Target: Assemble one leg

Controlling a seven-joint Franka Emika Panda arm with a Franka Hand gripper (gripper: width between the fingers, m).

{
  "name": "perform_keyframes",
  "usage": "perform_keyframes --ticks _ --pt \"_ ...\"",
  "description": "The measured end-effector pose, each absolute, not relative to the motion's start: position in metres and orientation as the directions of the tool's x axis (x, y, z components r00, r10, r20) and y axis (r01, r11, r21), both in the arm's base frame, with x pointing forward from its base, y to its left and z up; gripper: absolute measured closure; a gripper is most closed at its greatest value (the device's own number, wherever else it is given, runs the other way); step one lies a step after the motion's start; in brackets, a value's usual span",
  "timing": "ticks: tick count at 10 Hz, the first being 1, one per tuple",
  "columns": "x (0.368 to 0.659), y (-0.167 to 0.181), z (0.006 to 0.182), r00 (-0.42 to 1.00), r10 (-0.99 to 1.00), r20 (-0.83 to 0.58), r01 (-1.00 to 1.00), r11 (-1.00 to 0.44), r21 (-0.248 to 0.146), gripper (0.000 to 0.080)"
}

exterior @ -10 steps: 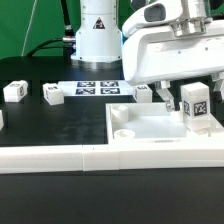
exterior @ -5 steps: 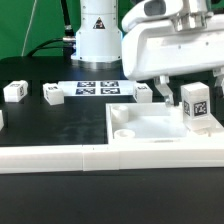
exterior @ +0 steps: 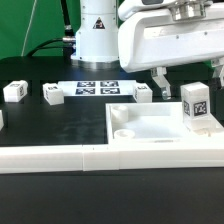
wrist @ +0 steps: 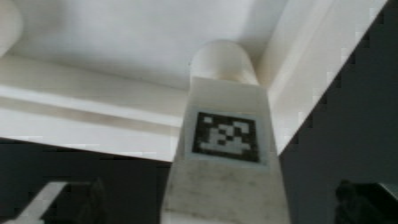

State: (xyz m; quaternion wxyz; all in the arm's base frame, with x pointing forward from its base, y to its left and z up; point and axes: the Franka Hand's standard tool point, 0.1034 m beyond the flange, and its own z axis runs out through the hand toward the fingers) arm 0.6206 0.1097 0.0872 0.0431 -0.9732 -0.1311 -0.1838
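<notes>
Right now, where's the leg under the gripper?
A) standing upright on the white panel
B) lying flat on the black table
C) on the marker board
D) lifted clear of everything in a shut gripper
A: the leg stands upright on a corner of the panel. The gripper is open above it, and the wrist view shows a gap between the leg and each finger.

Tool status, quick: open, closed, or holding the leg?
The tool is open, straddling the upright leg without gripping it.
</notes>
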Motion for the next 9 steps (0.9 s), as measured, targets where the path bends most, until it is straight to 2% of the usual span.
perform_keyframes --ticks 1,5,6,8,9 --pt "0.613 0.113 0.08 0.935 0.245 0.258 0.271 -0.96 -0.069 0.015" --pt "0.618 0.122 0.087 0.959 0.278 -0.048 0.267 -0.95 -0.162 0.015" --pt "0.618 0.124 0.088 0.955 0.285 -0.086 0.267 -0.948 -0.174 0.015" --pt "0.63 0.123 0.088 0.958 0.287 -0.022 0.28 -0.947 -0.16 0.015" --pt "0.634 0.122 0.087 0.959 0.284 0.008 0.282 -0.947 -0.151 0.0261"
